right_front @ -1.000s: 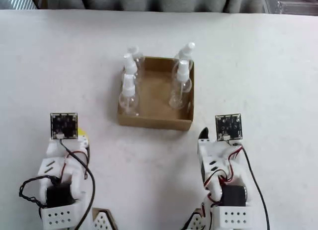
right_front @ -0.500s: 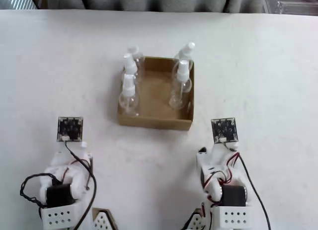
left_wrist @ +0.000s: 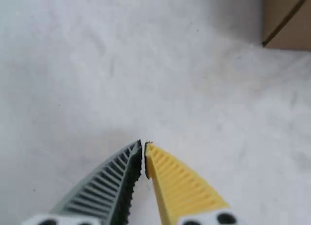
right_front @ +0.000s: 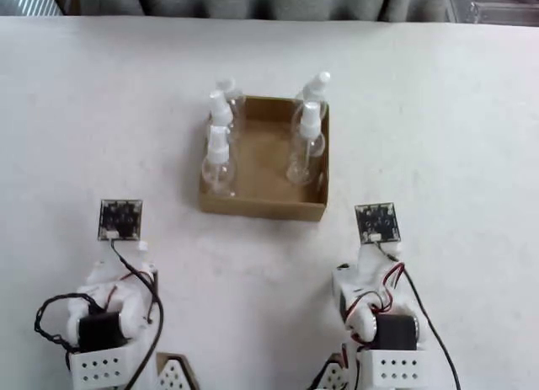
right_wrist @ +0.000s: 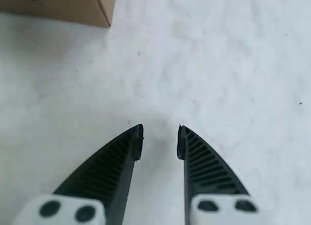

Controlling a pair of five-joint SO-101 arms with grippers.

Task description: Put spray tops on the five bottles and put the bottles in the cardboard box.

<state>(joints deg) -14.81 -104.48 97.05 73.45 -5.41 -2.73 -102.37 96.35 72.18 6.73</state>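
Note:
The cardboard box stands at mid-table. Several clear bottles with white spray tops stand upright in it: three along its left wall and two along its right wall. Both arms are folded back at the near edge, short of the box. My left gripper, with one grey and one yellow finger, is shut on nothing above bare table, and a box corner lies ahead of it. My right gripper has black fingers a small gap apart, holding nothing. A box corner lies ahead of it.
The white table runs wide around the box on all sides. The left arm's wrist camera and the right arm's wrist camera sit over their grippers. Grey chairs and a clear bin stand beyond the far edge.
Both arms have drawn back toward the near edge, away from the box. The right arm's black fingertip and the left arm's yellow finger have slipped under their wrist cameras.

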